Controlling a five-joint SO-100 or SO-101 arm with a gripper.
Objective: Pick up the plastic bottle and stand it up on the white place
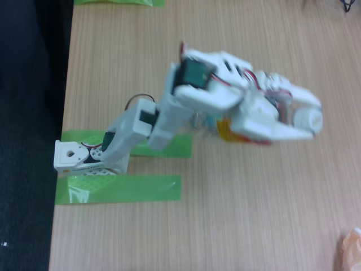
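Note:
My white gripper [302,116] reaches to the right over the wooden table, and the picture is blurred. The plastic bottle [228,131] lies along and under the arm. Its yellow-orange-red label band peeks out below the wrist and a clear part shows under the forearm. The two fingers stand on either side of the bottle's clear upper part, and a round white cap-like end [310,119] sits between the fingertips. The jaws look closed on the bottle. The arm covers most of the bottle. The white place is hidden or out of view.
The arm's base [84,155] is fixed near the table's left edge with green tape strips [118,189]. More green tape [118,2] lies at the top edge. An orange object [351,248] sits at the bottom right corner. Left of the table is a dark drop-off.

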